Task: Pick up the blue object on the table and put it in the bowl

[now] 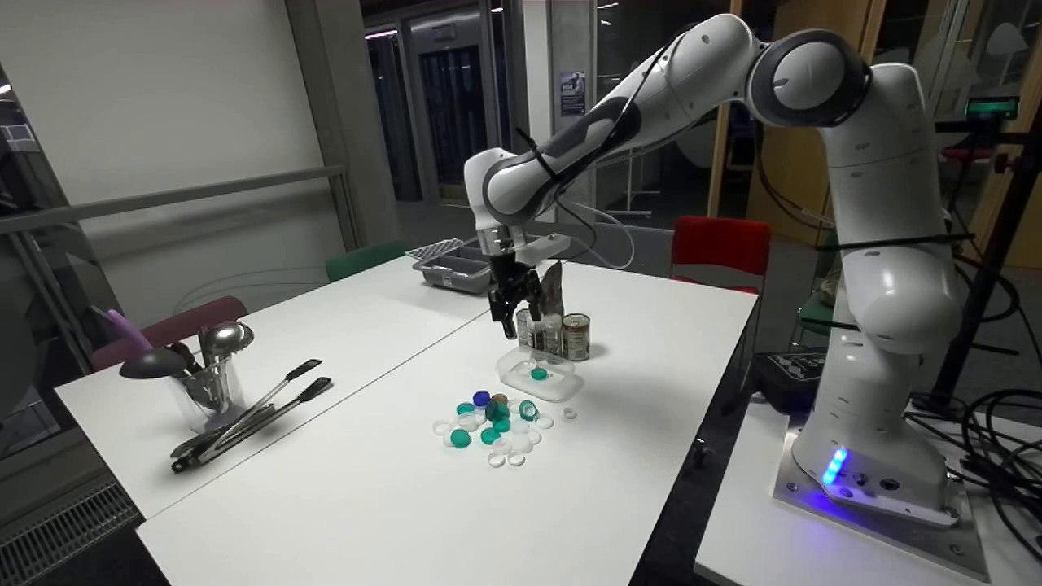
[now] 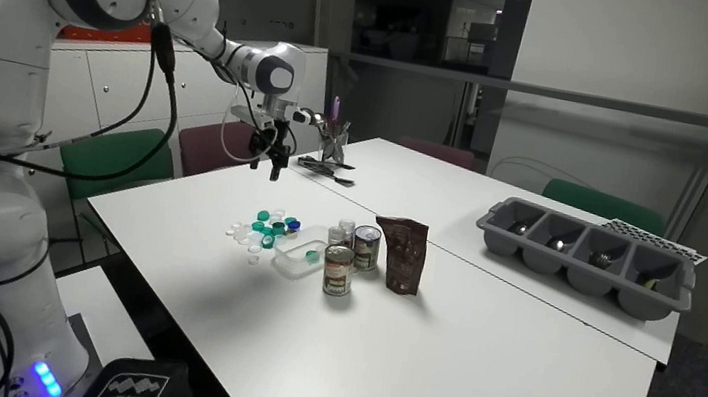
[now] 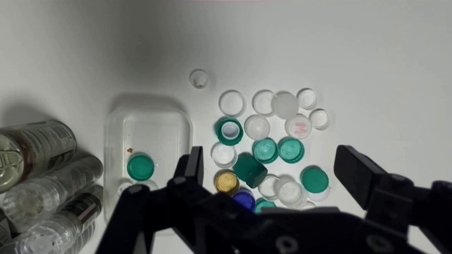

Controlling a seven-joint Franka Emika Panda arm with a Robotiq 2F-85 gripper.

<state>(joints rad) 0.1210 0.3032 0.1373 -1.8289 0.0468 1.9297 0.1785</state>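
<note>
The blue object is a small dark-blue cap (image 1: pixel 481 399) among green, clear-white and gold caps on the white table. It shows in both exterior views (image 2: pixel 294 225); in the wrist view the blue cap (image 3: pixel 246 199) is partly hidden by the gripper body. The bowl is a shallow translucent container (image 1: pixel 560 391) beside the pile, also in the exterior view (image 2: pixel 294 266) and wrist view (image 3: pixel 159 120). A green cap (image 3: pixel 141 167) and clear-white pieces lie in it. My gripper (image 1: pixel 523 323) is open and empty, above the table; it also shows in an exterior view (image 2: pixel 263 171) and wrist view (image 3: pixel 269 155).
Cans (image 2: pixel 338 271), small clear bottles (image 2: pixel 339 233) and a brown pouch (image 2: pixel 404 257) stand close beside the bowl. A grey compartment tray (image 2: pixel 586 252) stands farther off. A utensil holder (image 1: pixel 207 399) and tongs (image 1: pixel 252 423) are at the table's other side.
</note>
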